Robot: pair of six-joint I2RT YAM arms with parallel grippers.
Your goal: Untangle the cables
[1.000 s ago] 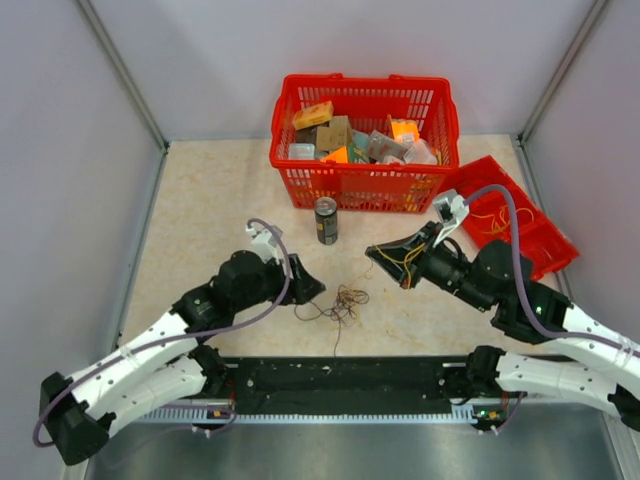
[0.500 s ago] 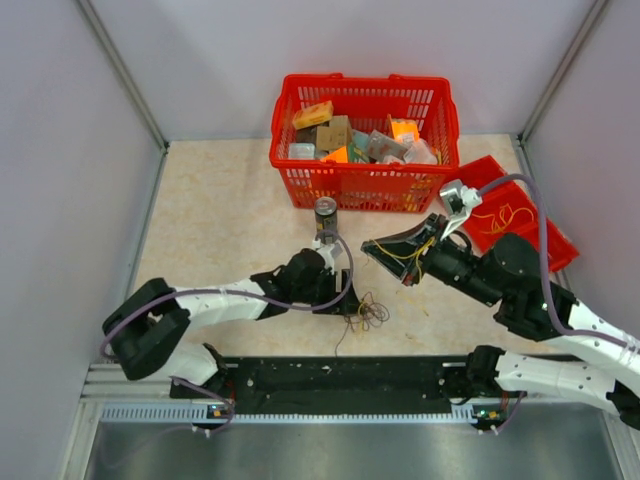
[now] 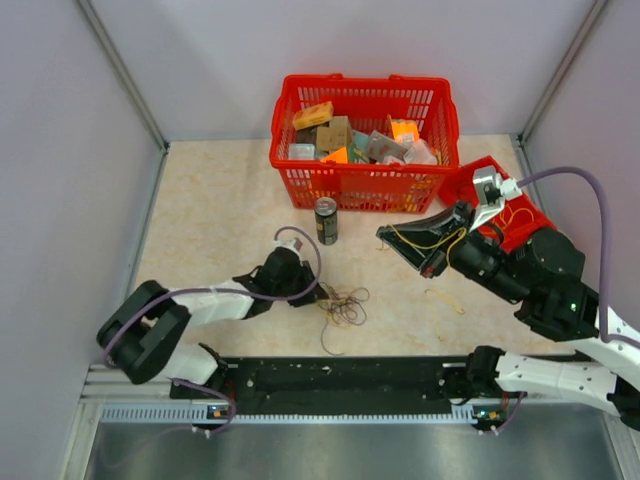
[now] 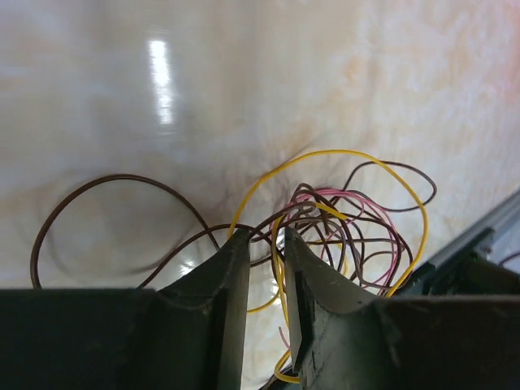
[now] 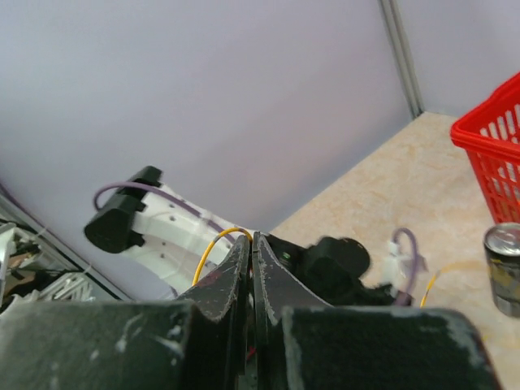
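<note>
Left gripper (image 4: 264,234) lay low on the table at the near edge of the cables (image 3: 345,304). Its jaws stood almost together with a narrow gap. A brown strand and a yellow one ran through the gap, but I couldn't tell if they were pinched. The tangle was a brown, yellow and pink pile on the tabletop, just right of that gripper and between the two arms, with one brown strand trailing out toward the near edge of the table. A loose yellow strand (image 3: 446,300) lay on the table well right of the tangle, under the right arm. Right gripper (image 5: 251,237) was held up off the table, fingers pressed together on a yellow cable (image 5: 215,236) that looped out from between them. Drink can (image 3: 326,220) stood upright beyond the tangle. Red tray (image 3: 530,212) sat far right with yellow wire in it. Red basket (image 3: 365,185) was at the back, full of small boxes and packets.
</note>
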